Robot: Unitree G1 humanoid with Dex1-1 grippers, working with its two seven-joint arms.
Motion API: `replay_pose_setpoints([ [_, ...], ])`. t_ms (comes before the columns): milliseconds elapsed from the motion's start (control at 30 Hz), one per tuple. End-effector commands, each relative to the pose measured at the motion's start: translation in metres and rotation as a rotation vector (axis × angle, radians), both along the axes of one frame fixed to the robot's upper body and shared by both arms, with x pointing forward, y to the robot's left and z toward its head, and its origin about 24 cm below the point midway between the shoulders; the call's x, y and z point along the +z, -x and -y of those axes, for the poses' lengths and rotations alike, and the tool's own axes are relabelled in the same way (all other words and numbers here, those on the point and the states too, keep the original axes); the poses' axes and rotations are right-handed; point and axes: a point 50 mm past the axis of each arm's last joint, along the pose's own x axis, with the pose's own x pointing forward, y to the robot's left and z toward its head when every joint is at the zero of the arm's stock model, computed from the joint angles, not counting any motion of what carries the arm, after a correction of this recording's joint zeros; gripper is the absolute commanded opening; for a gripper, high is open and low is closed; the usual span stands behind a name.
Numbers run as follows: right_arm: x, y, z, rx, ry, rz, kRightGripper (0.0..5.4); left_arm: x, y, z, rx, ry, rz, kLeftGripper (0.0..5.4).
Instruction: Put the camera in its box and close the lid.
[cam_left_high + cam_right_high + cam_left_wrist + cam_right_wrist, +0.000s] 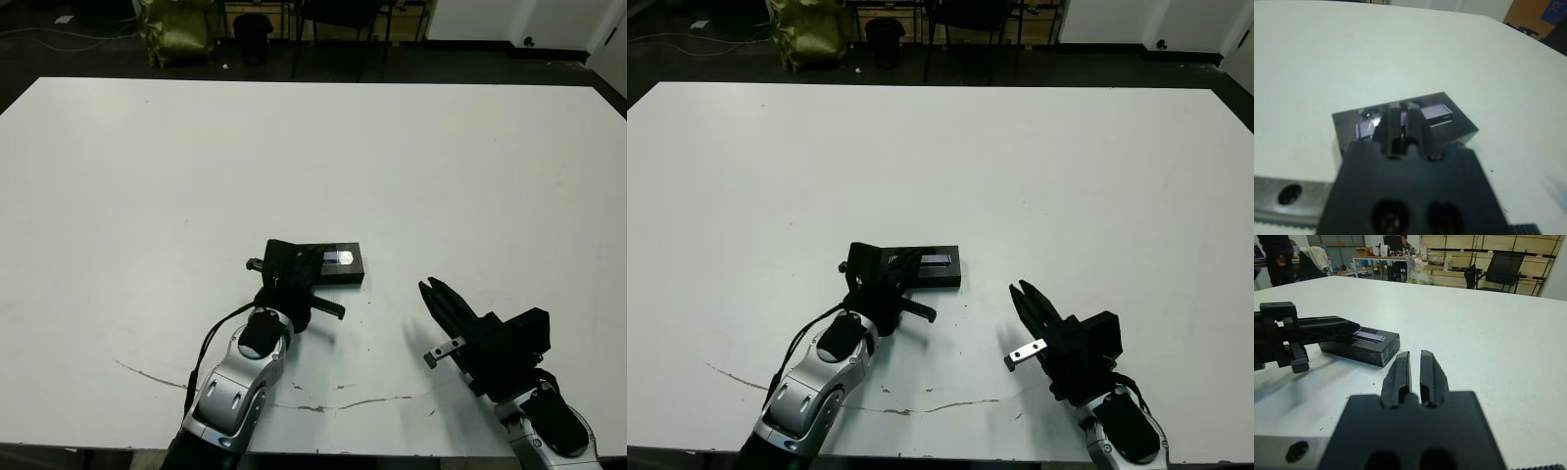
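- I see my left gripper [312, 262] with its two fingers pressed together, holding nothing, lying across the top of the lid [345, 259] at its left end.
- The lid sits flat on the box [1385, 354], closed, its silvery strip showing past the fingers; I cannot see the camera anywhere, so I cannot tell where it is.
- My right gripper [436, 297] hovers just above the table [392, 157], its fingers nearly together with only a thin slit between them, gripping nothing, near the box's right end but apart from it.
- The closed box rests on the near middle of the table, between both arms.
- Beyond the far edge I see chairs [343, 20] and a yellow-green bag [176, 29].
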Motion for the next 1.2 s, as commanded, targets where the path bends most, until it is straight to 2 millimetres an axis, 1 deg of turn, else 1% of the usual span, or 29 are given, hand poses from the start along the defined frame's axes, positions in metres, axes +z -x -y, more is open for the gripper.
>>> replay_pose_setpoints([
  [33, -0.005, 0.001, 0.003, -0.003, -0.003, -0.029, 0.00, -0.037, 0.018, -0.008, 0.063, -0.031, -0.215, 0.01],
  [200, -0.005, 0.001, 0.003, 0.005, 0.003, -0.020, 0.00, -0.041, 0.022, -0.012, 0.072, -0.048, -0.245, 0.01],
  [333, -0.006, 0.001, 0.003, 0.004, 0.003, -0.024, 0.00, -0.039, 0.021, -0.014, 0.073, -0.038, -0.246, 0.01],
  [500, -0.006, 0.001, 0.003, 0.001, 0.001, -0.023, 0.00, -0.027, 0.016, -0.018, 0.079, -0.004, -0.191, 0.01],
  [600, -0.006, 0.001, 0.003, -0.005, 0.004, -0.023, 0.00, -0.010, 0.011, -0.026, 0.092, 0.008, -0.103, 0.01],
  [633, -0.006, 0.001, 0.003, -0.005, 0.004, -0.021, 0.00, -0.001, 0.009, -0.028, 0.098, 0.017, -0.053, 0.01],
  [733, -0.006, 0.002, 0.003, -0.002, 0.002, -0.021, 0.00, 0.033, 0.005, -0.039, 0.117, 0.026, 0.147, 0.01],
  [833, -0.006, 0.001, 0.003, -0.002, 0.002, -0.022, 0.00, 0.072, 0.004, -0.050, 0.140, 0.086, 0.319, 0.01],
  [933, -0.006, 0.001, 0.002, -0.004, -0.004, -0.029, 0.00, 0.099, 0.005, -0.063, 0.149, 0.088, 0.440, 0.01],
  [1000, -0.006, -0.001, 0.002, 0.006, -0.007, -0.007, 0.00, 0.109, 0.008, -0.071, 0.157, 0.084, 0.487, 0.01],
  [1067, -0.003, -0.003, 0.002, 0.009, 0.009, 0.011, 0.00, 0.112, 0.011, -0.077, 0.165, 0.089, 0.507, 0.01],
  [1200, 0.011, -0.008, 0.005, -0.012, 0.008, 0.067, 0.00, 0.104, 0.014, -0.088, 0.176, 0.102, 0.484, 0.01],
])
